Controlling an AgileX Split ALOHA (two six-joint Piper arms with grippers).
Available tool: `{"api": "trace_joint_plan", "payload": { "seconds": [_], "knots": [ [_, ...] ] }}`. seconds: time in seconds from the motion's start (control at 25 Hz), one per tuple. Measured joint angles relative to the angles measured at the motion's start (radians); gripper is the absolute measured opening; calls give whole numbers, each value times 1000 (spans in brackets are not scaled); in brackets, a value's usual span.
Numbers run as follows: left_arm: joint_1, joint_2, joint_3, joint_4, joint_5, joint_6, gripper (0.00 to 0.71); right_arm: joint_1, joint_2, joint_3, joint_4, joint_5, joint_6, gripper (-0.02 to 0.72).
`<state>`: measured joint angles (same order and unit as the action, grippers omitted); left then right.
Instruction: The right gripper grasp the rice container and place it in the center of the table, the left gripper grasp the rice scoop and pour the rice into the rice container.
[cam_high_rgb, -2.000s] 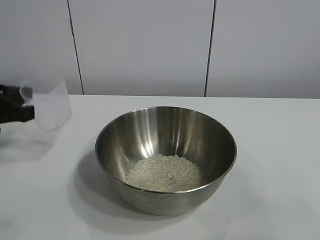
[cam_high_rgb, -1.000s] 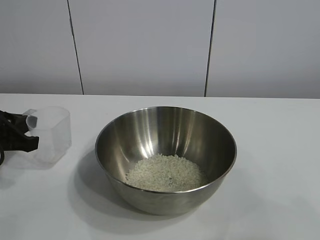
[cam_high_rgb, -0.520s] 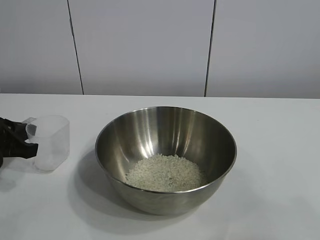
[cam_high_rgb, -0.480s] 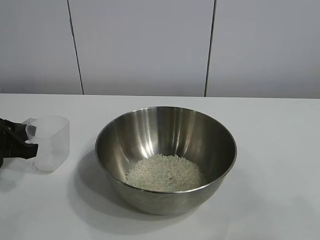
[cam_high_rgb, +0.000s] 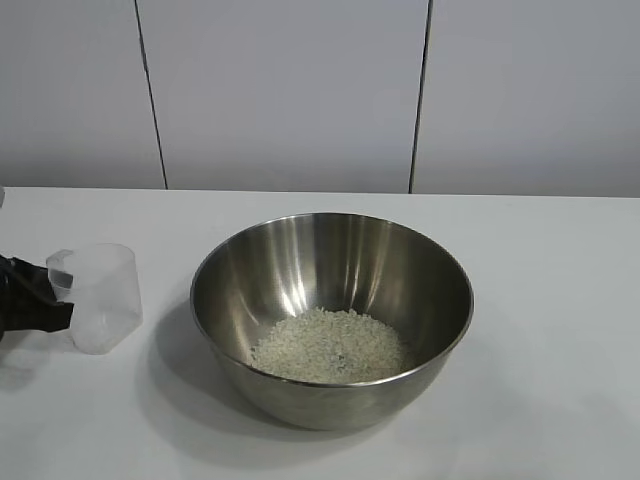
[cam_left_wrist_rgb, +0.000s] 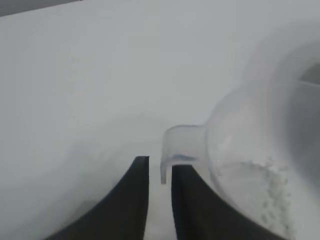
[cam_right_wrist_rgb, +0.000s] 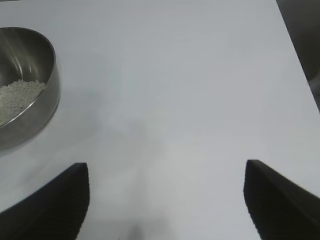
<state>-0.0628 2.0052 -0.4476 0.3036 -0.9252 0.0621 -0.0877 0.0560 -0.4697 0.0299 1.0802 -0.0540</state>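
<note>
The rice container (cam_high_rgb: 330, 250), a big steel bowl, stands mid-table with rice (cam_high_rgb: 328, 345) heaped in its bottom. The rice scoop (cam_high_rgb: 105, 300), a clear plastic cup, stands upright on the table (cam_high_rgb: 550, 300) to the bowl's left. My left gripper (cam_high_rgb: 60, 290) reaches in from the left edge, its fingers narrowed round the scoop's handle tab. In the left wrist view the tab hangs between the gripper's (cam_left_wrist_rgb: 160, 165) fingers, and the scoop (cam_left_wrist_rgb: 260, 150) holds a few grains. My right gripper (cam_right_wrist_rgb: 167, 200) is wide open and empty over bare table right of the bowl (cam_right_wrist_rgb: 35, 100).
A grey panelled wall (cam_high_rgb: 290, 90) runs behind the table's far edge. The right wrist view shows the table's edge with a dark area beyond it (cam_right_wrist_rgb: 305, 40).
The left gripper has brought the scoop down from a raised position at the far left to the table, upright beside the bowl. The bowl and rice have not moved.
</note>
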Motion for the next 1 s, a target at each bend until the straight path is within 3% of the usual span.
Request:
{"api": "trace_joint_plan", "payload": {
  "seconds": [0.12, 0.4, 0.6, 0.8, 0.92, 1.0],
  "knots": [
    [0, 0, 41, 0, -33, 0, 394, 0, 0, 0, 0, 0, 0, 578],
    [0, 0, 143, -23, -206, 0, 417, 0, 0, 0, 0, 1, 0, 578],
    [0, -51, 182, -49, -212, 0, 479, 0, 0, 0, 0, 1, 0, 578],
    [0, -199, 217, -157, -212, 0, 540, 0, 0, 0, -1, 1, 0, 578],
    [2, -318, 212, -173, -132, 0, 551, 0, 0, 0, -1, 0, 0, 578],
    [2, -399, 180, -137, 34, -9, 552, 0, 0, 0, -1, 0, 0, 578]
  ]
}}
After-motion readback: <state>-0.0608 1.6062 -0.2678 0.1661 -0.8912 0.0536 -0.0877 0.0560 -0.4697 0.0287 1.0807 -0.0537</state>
